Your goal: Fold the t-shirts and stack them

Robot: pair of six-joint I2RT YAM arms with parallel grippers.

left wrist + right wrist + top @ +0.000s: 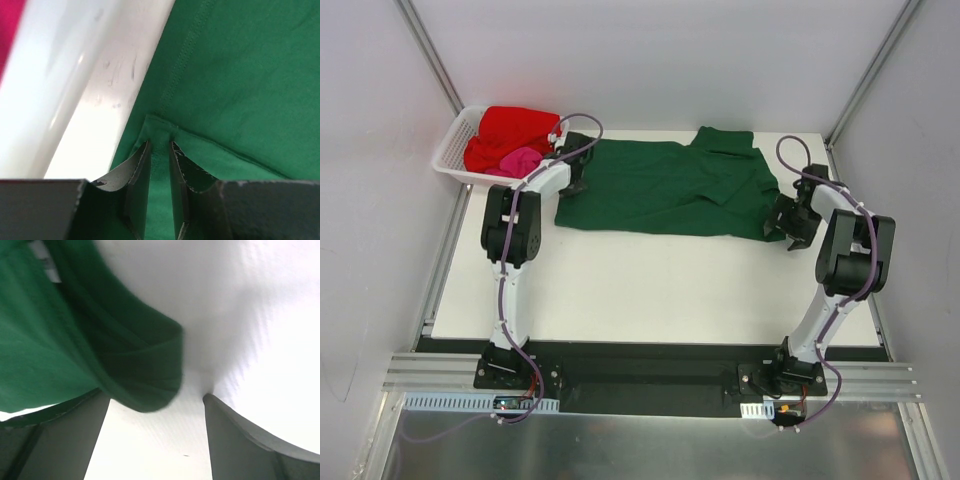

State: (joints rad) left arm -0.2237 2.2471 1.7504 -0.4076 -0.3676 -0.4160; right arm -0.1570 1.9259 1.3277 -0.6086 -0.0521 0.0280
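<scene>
green t-shirt (660, 190) | spread flat, rumpled | left gripper (159, 148) pinching hem

Top cam: high up behind arm bases (506, 366), looking down, whole table (650, 290) in shot. Left wrist cam: jammed right against green t-shirt (240, 75) left hem. Right wrist cam: equally close, right end. Shirt shows in all three.

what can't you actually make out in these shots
- Top view: only a lump of the pink t-shirt shows; the red t-shirt and basket wall hide the rest.
- Top view: the left arm covers one corner of the green t-shirt.
- Right wrist view: blurred, so whether the right jaws touch the cloth is unclear.
</scene>
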